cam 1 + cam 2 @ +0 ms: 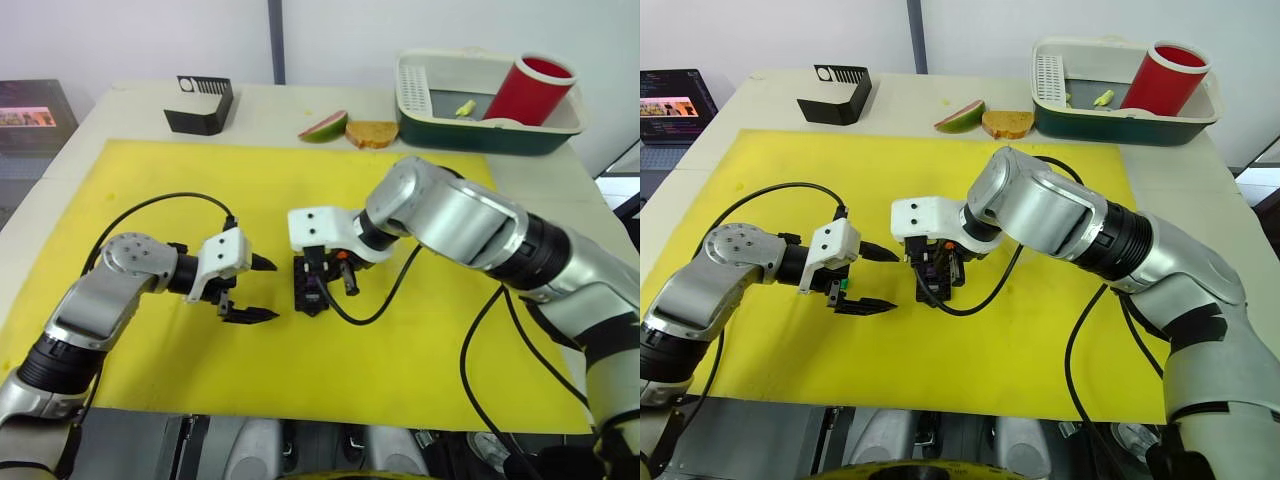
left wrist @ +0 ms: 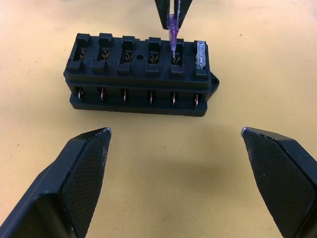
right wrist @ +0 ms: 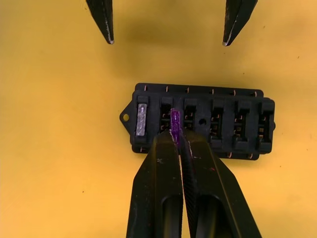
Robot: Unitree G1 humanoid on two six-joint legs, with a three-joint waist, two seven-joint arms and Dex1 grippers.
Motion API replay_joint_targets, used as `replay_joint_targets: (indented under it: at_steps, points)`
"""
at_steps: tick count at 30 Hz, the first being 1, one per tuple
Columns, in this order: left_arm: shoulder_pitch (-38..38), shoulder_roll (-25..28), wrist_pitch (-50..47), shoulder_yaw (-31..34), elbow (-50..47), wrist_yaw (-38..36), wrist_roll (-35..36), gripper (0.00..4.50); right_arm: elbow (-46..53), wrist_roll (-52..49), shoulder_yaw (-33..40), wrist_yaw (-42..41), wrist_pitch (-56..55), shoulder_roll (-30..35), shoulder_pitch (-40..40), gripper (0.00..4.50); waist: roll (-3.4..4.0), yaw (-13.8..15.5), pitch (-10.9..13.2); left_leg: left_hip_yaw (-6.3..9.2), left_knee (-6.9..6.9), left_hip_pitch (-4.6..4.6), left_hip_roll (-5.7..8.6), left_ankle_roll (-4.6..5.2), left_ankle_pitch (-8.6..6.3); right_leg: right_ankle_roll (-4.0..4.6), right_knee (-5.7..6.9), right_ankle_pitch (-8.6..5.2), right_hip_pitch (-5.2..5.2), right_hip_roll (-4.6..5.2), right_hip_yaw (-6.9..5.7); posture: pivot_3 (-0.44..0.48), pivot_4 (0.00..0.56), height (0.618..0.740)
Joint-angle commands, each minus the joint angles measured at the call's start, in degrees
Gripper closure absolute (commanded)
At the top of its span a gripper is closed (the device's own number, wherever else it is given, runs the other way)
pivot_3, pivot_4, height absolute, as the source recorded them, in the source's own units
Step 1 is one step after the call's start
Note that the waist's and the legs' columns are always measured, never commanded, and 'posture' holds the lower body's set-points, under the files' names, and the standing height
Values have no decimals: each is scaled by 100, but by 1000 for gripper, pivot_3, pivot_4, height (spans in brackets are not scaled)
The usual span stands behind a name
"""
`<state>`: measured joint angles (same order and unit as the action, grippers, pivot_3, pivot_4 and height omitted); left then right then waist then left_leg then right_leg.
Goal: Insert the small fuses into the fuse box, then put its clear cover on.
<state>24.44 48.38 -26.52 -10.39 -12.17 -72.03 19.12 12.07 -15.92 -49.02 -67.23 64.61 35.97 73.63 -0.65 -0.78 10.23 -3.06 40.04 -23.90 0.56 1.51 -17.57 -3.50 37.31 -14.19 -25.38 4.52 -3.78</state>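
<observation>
The black fuse box [image 1: 310, 287] lies on the yellow mat [image 1: 150, 180] between my two grippers. A clear fuse [image 3: 142, 120] sits in its end slot. My right gripper [image 3: 177, 136] is shut on a purple fuse [image 3: 174, 121], held upright with its lower end at the mouth of the slot next to the clear one. The other slots [image 2: 129, 54] are bare. My left gripper [image 2: 174, 131] stands open on the box's long side, a short way off and touching nothing. The clear cover is out of view.
At the table's back are a black slotted holder [image 1: 200, 105], a fruit slice [image 1: 323, 127], a piece of bread [image 1: 372, 133] and a green and white tub [image 1: 480, 135] holding a red cup [image 1: 530, 90]. The mat reaches close to the table's front edge.
</observation>
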Motion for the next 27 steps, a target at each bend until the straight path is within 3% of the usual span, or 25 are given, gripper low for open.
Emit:
replay_joint_targets:
  at_steps: [1,27]
  points:
    - [-18,17,88,48,-179,16,-12,73,46,118,21,-69,-51,-30,69,4500,0,0,0,0,0,0,0,-1,0,0,0,0,0,0,0,0,150,740]
    - [3,-73,85,13,-166,21,-82,73,143,181,0,-157,202,-91,-2,4500,0,1,0,0,2,0,0,-4,2,-1,1,0,1,-4,-1,0,150,740]
